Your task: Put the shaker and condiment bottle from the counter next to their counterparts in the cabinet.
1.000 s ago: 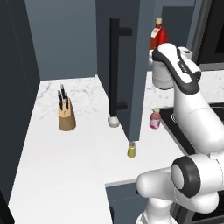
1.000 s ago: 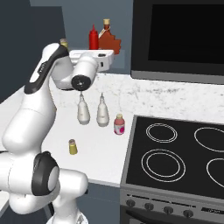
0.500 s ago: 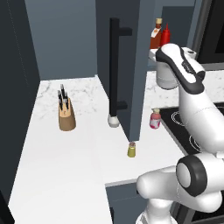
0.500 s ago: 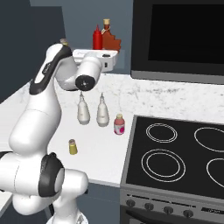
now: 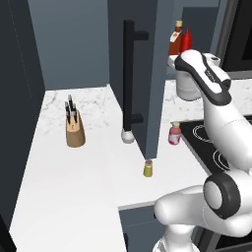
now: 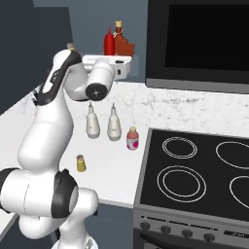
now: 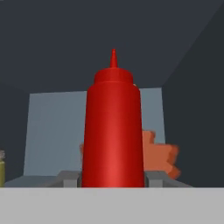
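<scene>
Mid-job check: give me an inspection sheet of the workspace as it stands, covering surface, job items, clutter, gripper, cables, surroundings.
Surface: white marble counter, dry and unmarked.
Job's things: condiment bottle upright in the cabinet, beside the taller orange-red bottle; shaker on the counter by the door's foot.
Clutter: knife block, pink jar, two white bottles.
Gripper: gripper shut on the condiment bottle.
Cables: nothing seen.
Surroundings: stovetop, dark oven above.

base views flank arm, share counter [image 5: 74, 182], hand view close
</scene>
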